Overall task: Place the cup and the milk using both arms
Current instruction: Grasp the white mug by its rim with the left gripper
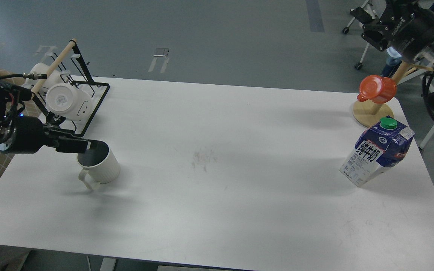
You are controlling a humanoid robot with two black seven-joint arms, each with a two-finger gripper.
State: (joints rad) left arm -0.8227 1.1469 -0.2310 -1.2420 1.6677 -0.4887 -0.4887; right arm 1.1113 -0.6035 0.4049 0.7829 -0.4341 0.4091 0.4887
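The cup (102,168), a ribbed cream-white mug with a dark grey inside, stands upright at the left of the white table (217,195), its handle toward the front left. My left gripper (93,144) comes in low from the left, and its tip lies over the far-left rim of the cup's mouth. It is seen side-on, so its fingers cannot be told apart. The milk (378,156), a blue and white carton with a green cap, stands near the table's right edge. My right gripper (365,24) hangs high above the far right corner, its fingers apart and empty.
A black wire rack (89,113) with smooth white mugs (68,101) stands at the back left, just behind my left gripper. A wooden cup stand (373,114) with an orange cup (377,89) is at the back right, close behind the milk.
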